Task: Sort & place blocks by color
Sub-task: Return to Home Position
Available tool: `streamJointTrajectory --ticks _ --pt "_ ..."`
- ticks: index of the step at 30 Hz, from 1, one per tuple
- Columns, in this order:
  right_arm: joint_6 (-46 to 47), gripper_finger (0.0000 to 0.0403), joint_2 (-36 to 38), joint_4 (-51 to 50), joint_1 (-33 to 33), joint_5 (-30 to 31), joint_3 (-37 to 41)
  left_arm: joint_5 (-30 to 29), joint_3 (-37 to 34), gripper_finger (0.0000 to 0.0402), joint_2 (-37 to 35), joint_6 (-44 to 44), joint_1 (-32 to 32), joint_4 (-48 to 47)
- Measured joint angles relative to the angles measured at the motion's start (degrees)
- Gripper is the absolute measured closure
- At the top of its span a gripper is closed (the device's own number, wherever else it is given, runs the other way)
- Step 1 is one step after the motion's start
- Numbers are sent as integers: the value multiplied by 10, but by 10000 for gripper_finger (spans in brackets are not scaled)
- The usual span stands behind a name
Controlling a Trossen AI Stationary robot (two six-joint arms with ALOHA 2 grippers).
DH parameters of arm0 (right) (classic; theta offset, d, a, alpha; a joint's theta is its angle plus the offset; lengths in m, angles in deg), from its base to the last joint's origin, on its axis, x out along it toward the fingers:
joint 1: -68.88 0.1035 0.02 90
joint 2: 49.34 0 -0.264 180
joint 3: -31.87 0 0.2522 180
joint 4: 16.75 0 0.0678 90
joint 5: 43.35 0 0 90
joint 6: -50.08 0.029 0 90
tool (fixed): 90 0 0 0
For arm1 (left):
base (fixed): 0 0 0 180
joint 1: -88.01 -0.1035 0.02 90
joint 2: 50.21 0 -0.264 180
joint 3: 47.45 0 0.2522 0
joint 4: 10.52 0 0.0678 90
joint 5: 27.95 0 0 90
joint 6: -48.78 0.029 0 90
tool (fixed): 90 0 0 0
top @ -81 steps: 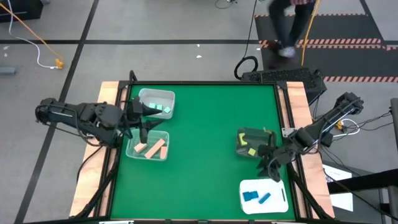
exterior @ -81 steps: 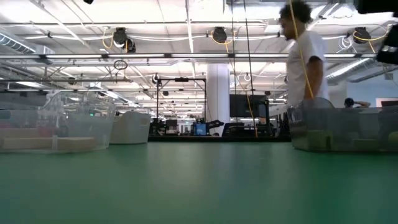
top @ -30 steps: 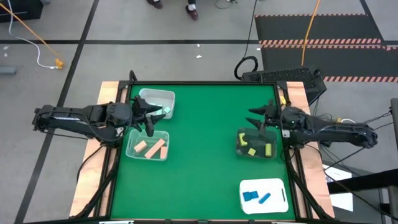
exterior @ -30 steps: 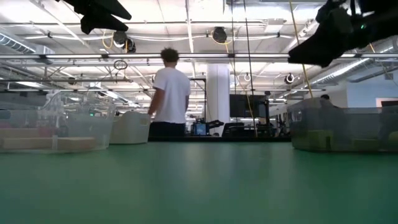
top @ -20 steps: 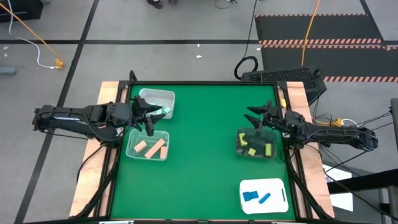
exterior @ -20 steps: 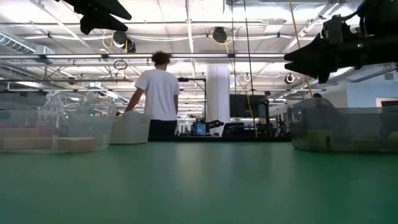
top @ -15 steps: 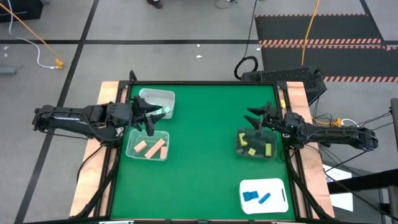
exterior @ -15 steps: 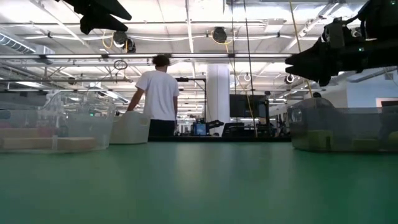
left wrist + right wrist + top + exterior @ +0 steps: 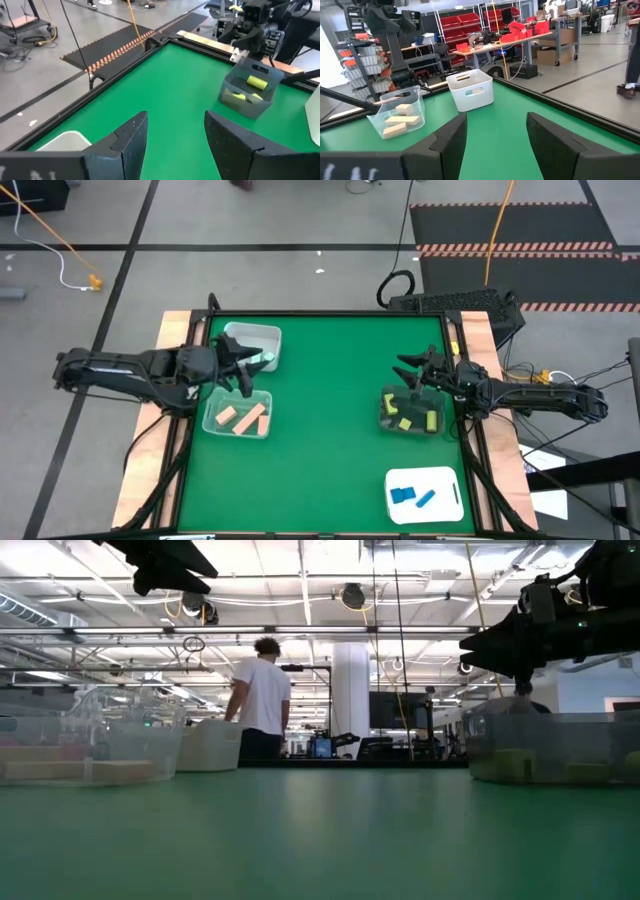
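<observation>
Since the blue blocks [image 9: 410,496] lie on the white tray [image 9: 450,480] at lower right and the salmon blocks [image 9: 243,418] in a clear bin [image 9: 210,408] at centre left, sorting looks finished. That would explain why the left pincer [image 9: 250,372] and right pincer [image 9: 406,372] hover agape and empty near the desk's [image 9: 320,430] sides.

Low down, the clear bin [image 9: 140,745] runs off the picture's edge, its tan blocks [image 9: 50,771] a smear behind the wall, while from above the left gripper [image 9: 247,369] covers part of the mint blocks [image 9: 268,358] in the white bin [image 9: 254,330].
</observation>
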Motion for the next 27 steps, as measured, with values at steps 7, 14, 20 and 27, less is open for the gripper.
streamJointTrajectory --ticks 7,14,20,27 --pt "-1 206 0 0 0 3 1 -13 0 204 58 38 -2 56" --pt "-1 206 0 -1 0 3 1 -11 0 204 63 58 -39 12" --pt "-1 206 0 -1 0 1 2 37 0 204 2 72 -86 -54" --pt "-1 206 0 -3 0 1 2 39 -18 204 -68 94 -118 -97"
